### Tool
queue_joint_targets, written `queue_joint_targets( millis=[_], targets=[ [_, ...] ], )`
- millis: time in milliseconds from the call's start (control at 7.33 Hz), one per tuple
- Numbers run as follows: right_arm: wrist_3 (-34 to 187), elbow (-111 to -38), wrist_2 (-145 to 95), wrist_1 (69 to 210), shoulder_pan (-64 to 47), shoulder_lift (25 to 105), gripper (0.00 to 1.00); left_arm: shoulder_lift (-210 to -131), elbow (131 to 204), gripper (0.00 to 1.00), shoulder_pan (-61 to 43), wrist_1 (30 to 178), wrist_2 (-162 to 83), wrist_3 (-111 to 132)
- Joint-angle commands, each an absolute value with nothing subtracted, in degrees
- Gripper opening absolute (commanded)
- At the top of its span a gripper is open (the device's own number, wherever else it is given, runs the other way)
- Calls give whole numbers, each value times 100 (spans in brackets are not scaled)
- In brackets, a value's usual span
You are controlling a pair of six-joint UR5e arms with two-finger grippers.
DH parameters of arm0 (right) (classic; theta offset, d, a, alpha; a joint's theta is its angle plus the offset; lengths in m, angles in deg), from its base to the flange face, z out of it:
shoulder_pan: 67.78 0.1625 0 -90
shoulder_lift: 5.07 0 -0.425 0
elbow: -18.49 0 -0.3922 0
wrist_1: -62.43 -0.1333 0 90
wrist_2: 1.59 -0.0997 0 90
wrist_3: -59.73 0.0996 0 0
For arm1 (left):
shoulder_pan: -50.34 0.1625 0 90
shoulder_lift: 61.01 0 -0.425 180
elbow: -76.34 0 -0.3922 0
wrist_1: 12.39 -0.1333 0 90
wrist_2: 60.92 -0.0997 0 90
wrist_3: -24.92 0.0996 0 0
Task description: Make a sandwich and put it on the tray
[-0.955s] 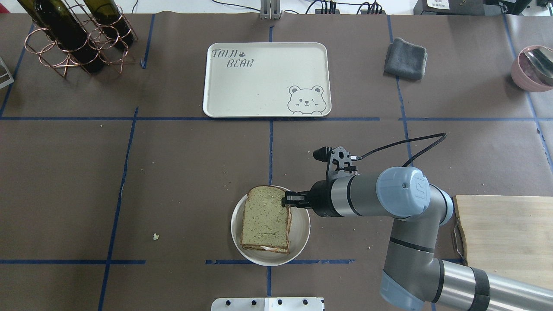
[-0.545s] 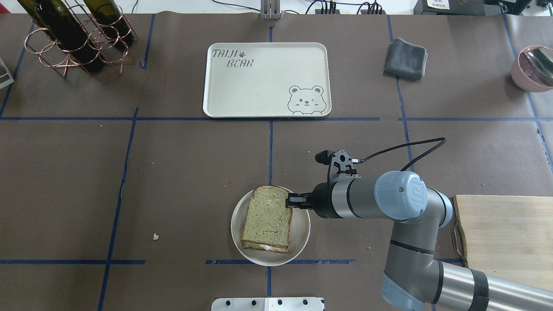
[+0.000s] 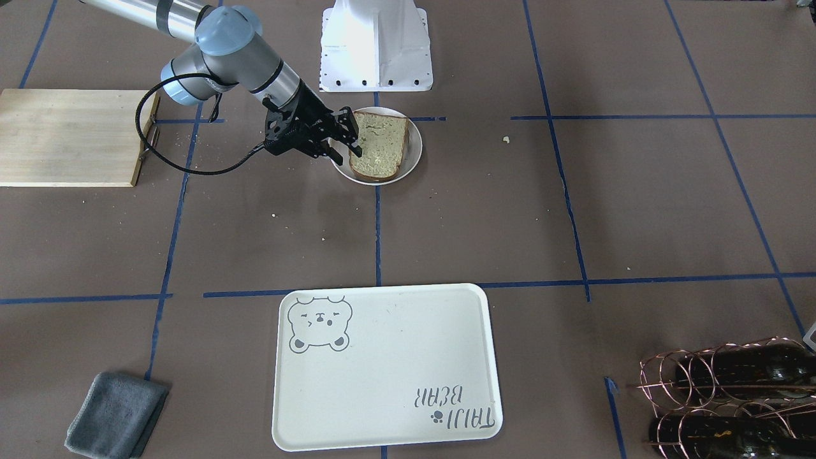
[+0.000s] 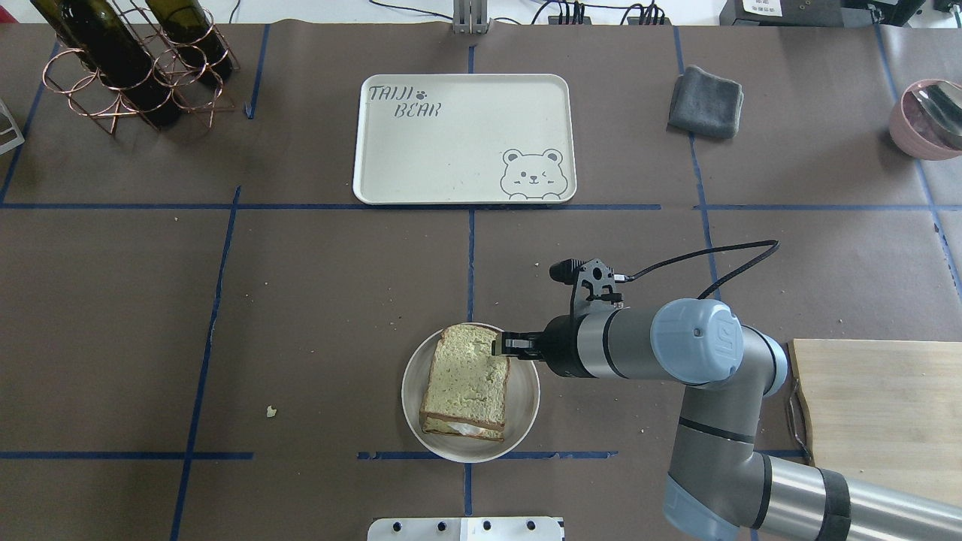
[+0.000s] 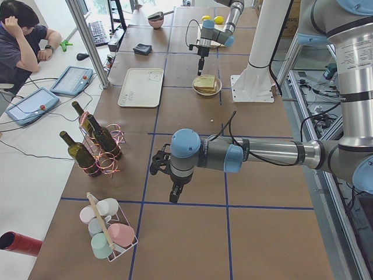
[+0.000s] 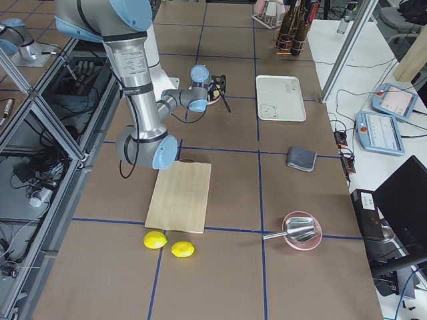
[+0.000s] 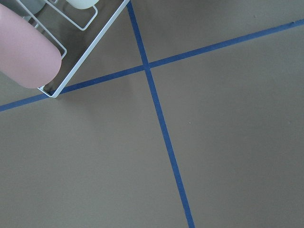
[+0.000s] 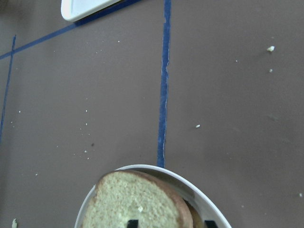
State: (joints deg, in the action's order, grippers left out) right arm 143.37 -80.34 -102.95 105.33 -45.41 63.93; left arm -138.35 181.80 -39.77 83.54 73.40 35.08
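The sandwich (image 4: 462, 376) lies on a small round white plate (image 4: 409, 391) near the table's front middle. Its top slice sits slightly askew, and white egg shows at the near edge. My right gripper (image 4: 497, 347) is open at the sandwich's far right corner. In the right wrist view one fingertip (image 8: 133, 223) is over the top slice and the other is beside the crust. The cream bear tray (image 4: 458, 139) stands apart at the far middle with nothing on it. My left gripper (image 5: 173, 199) hangs over bare table far to the left; I cannot tell whether it is open or shut.
A wooden cutting board (image 4: 879, 406) lies at the front right under my right arm. A grey cloth (image 4: 706, 101) and a pink bowl (image 4: 928, 120) sit at the far right. A wire rack with wine bottles (image 4: 135, 68) stands far left. A cup rack (image 5: 108, 233) is near my left gripper.
My right gripper has shifted slightly at the sandwich's far right corner. The top slice has slid, so the lower slice and egg now show at the near edge.
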Motion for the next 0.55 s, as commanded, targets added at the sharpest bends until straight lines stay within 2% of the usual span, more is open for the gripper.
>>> queue_joint_targets(
  millis=[0,273,409],
  targets=[
    [14253,-8057,-10904,11353,-3804,6322,100,-13880,18242,100,-3983,8359,7338,3512],
    [13240,-8074,-11642,12303,-2889,6348,100,-13932,18470,100,-3905,8368,7276,3512],
    [12571,-8083,-11960,12760,-2424,6401,100,-14246,18471,100,-3826,8350,7267,3512]
  ],
)
